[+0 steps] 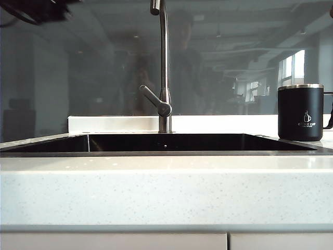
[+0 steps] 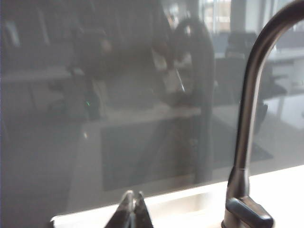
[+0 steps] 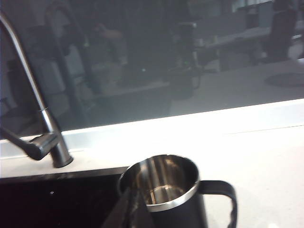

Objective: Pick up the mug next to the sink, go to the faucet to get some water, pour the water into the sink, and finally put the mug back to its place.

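The matte black mug [image 1: 300, 112] with its steel rim stands upright on the white countertop [image 1: 166, 187], right of the sink [image 1: 166, 143]. The steel faucet [image 1: 164, 67] rises behind the sink's middle, its lever [image 1: 154, 99] angled left. In the right wrist view my right gripper [image 3: 130, 195] is shut and empty, hovering just in front of the mug [image 3: 164, 180] on its sink side; the mug's handle [image 3: 223, 190] points away from the sink [image 3: 57, 202]. My left gripper [image 2: 133, 195] is shut and empty, raised, facing the dark glass wall beside the faucet [image 2: 247, 118].
A glossy dark glass backsplash [image 1: 93, 67] runs behind the counter's raised white ledge [image 1: 114, 124]. A dark blurred part of the left arm [image 1: 36, 9] shows in the exterior view's upper left corner. Cabinet fronts [image 1: 114, 242] sit below the counter edge.
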Available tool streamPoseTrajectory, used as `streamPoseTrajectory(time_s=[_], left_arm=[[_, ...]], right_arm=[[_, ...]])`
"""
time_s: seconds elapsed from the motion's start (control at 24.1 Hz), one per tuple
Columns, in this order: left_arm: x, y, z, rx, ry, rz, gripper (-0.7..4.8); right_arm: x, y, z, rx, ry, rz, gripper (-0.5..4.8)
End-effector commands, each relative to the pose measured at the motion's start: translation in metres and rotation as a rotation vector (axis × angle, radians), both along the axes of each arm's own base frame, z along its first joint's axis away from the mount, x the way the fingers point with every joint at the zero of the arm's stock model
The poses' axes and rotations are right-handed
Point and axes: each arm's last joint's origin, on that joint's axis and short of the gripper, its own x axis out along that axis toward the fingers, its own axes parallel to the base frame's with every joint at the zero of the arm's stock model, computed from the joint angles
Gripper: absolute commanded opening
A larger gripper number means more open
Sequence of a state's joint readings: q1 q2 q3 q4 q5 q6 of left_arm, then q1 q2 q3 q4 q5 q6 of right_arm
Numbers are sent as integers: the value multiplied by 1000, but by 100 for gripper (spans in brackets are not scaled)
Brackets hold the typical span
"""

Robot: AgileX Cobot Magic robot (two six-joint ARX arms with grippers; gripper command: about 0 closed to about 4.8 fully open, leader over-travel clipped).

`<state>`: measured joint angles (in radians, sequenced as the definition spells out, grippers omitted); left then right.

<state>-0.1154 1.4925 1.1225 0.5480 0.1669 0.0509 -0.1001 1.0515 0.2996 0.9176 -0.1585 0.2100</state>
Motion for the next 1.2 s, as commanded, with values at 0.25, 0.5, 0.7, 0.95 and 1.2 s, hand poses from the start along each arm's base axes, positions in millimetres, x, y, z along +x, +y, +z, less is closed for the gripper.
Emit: streamPoseTrajectory(time_s=[0.25,0.5,0.7,0.95,1.2], left_arm=[[-83,10,-41,-4,28,51,-3],[-100,12,-46,3,78,50,-2],[-100,12,-48,8,109,47,-2],[-100,12,-49,9,120,47,-2],[-99,13,-53,31,157,72,-2]], right_arm=[[0,1,-2,-2,26,49,-6],[1,1,-7,5,83,50,-6],[1,1,-10,9,113,50,-6],[1,1,-11,10,124,50,-6],[1,1,-11,10,124,50,-6]])
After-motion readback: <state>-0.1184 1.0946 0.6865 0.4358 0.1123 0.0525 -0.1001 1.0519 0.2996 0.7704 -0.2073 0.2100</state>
